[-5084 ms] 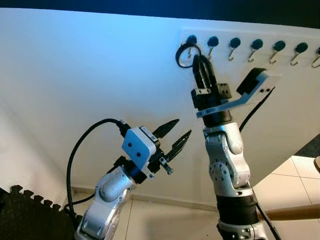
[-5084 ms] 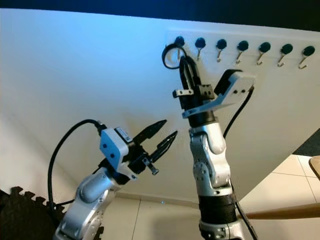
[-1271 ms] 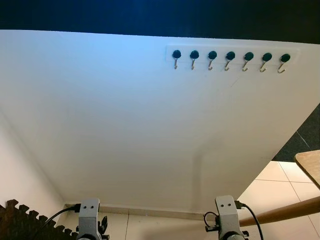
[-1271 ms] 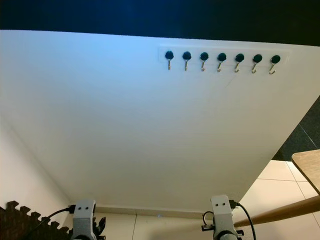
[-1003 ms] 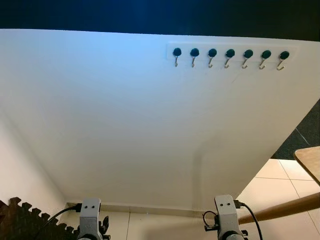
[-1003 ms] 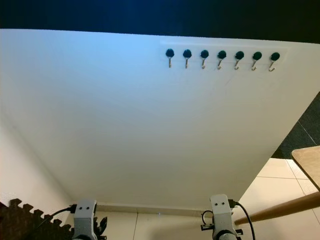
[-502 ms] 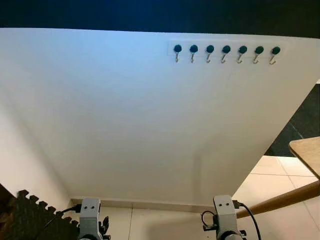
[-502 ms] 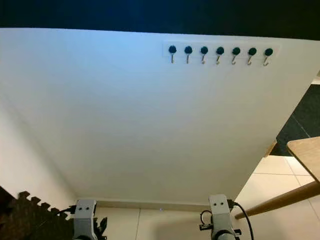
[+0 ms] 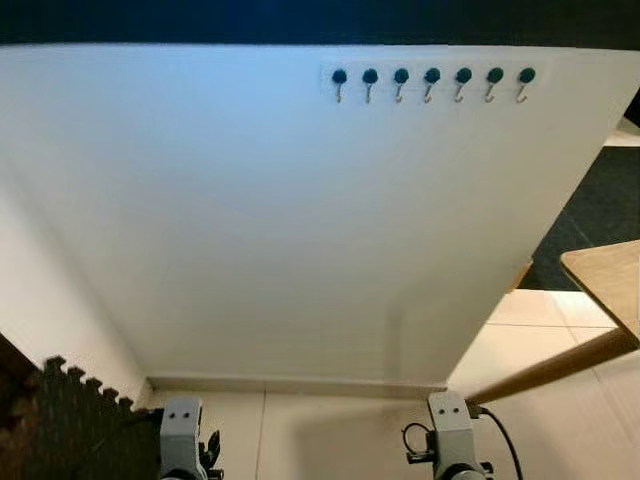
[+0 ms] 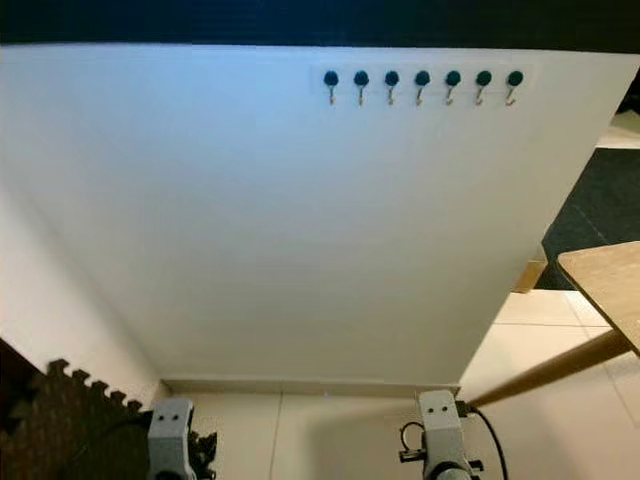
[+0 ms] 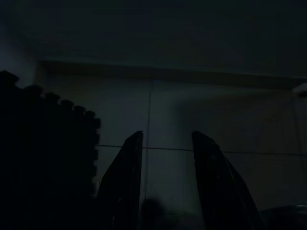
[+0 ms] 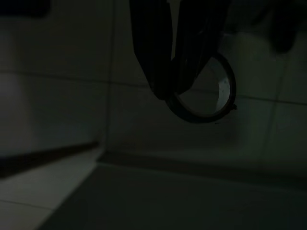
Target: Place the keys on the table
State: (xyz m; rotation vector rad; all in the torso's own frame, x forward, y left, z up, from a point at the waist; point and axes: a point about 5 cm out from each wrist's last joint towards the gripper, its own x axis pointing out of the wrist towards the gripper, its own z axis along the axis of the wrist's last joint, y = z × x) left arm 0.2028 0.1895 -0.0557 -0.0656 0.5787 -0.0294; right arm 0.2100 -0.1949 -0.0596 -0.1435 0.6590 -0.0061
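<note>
Right wrist view: I see right gripper (image 12: 184,72) fingers pinched on the key ring (image 12: 204,93) above floor tiles (image 12: 57,110). Left gripper (image 11: 165,158) fingers parted, idle.

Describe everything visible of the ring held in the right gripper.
The ring is a dark, thin, round loop, looking like a key ring or strap; the dim light hides its material. It sticks out beside the right gripper, whose black fingers are shut on its edge. Pale tiled floor shows through its open middle. Nothing else touches it. Any keys on it cannot be made out.
</note>
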